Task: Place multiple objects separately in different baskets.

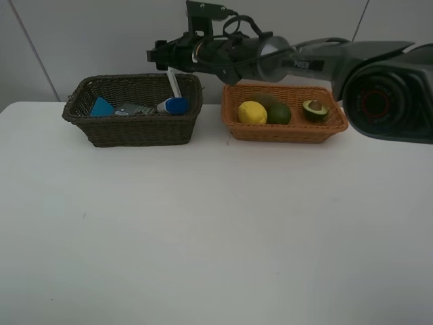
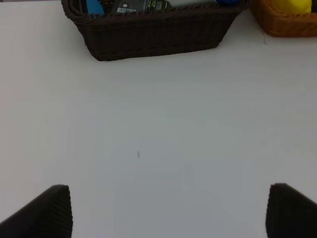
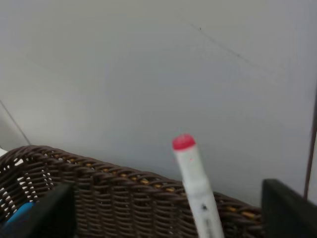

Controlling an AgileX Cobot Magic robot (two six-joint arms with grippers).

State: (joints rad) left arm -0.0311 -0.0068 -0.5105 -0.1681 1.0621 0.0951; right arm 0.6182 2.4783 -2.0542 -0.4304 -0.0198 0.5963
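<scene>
My right gripper (image 1: 166,57) reaches across from the right and hovers over the dark brown basket (image 1: 132,128). Its fingers (image 3: 49,208) stand wide open. The white pink-tipped marker (image 3: 195,183) stands tilted between them, touching neither, with its lower end in that basket (image 3: 124,203). The same marker (image 1: 174,82) leans by the white blue-capped bottle (image 1: 172,105). The light orange-tan basket (image 1: 284,132) holds the yellow lemon (image 1: 252,112), the green round fruit (image 1: 279,114) and the halved avocado (image 1: 315,108). My left gripper (image 2: 168,208) is open over bare table, well short of the dark basket (image 2: 158,34).
A blue object (image 1: 101,107) and a dark labelled item (image 1: 135,108) also lie in the dark basket. The two baskets stand side by side at the back of the white table (image 1: 216,230), close to the wall. The right arm's body (image 1: 379,74) spans above the light basket.
</scene>
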